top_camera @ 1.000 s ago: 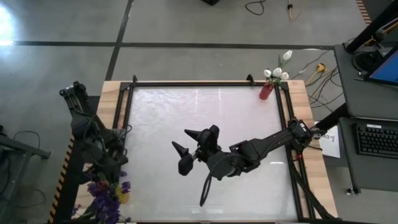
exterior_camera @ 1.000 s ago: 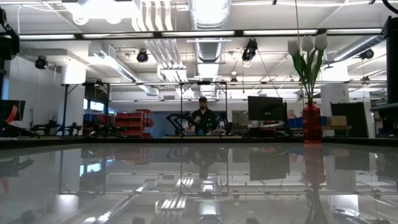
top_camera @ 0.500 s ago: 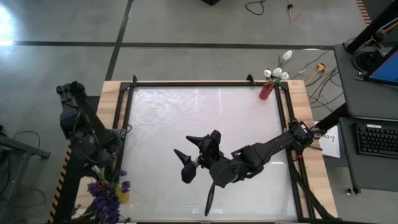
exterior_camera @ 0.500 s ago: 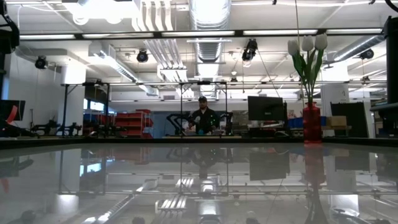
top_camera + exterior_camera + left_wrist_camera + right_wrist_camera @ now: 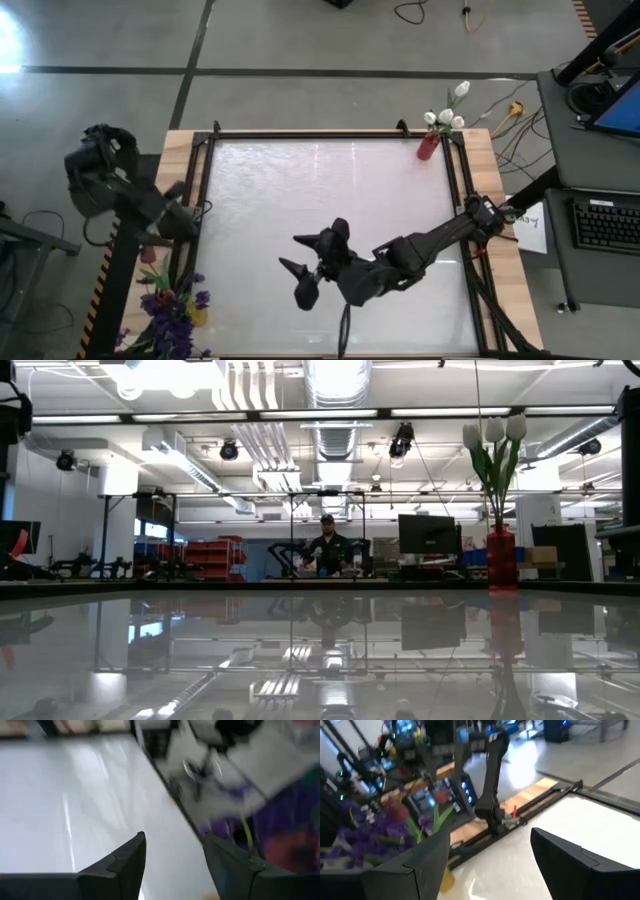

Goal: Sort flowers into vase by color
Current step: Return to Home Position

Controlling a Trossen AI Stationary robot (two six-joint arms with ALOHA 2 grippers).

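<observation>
Purple flowers (image 5: 168,318) stand in a yellow vase (image 5: 197,316) off the table's near left corner, with a pink-red bud (image 5: 150,255) beside them; the right wrist view shows them too (image 5: 365,832). White tulips (image 5: 445,118) stand in a red vase (image 5: 428,147) at the far right corner. My left gripper (image 5: 172,855) is open and empty, raised above the left edge, where my left arm (image 5: 120,185) stands. My right gripper (image 5: 312,266) is open and empty above the table's middle, nearer the front edge.
A black frame (image 5: 330,133) runs round the glossy white table top (image 5: 330,190). In the low view the white tulips (image 5: 495,432) rise from the red vase (image 5: 501,558) at the right. A person (image 5: 326,550) sits far behind the table.
My left gripper has risen from just above the purple flowers and tipped up from steeply downward toward level, staying empty. My right gripper has drifted a little toward the table's near edge. The flowers have kept still.
</observation>
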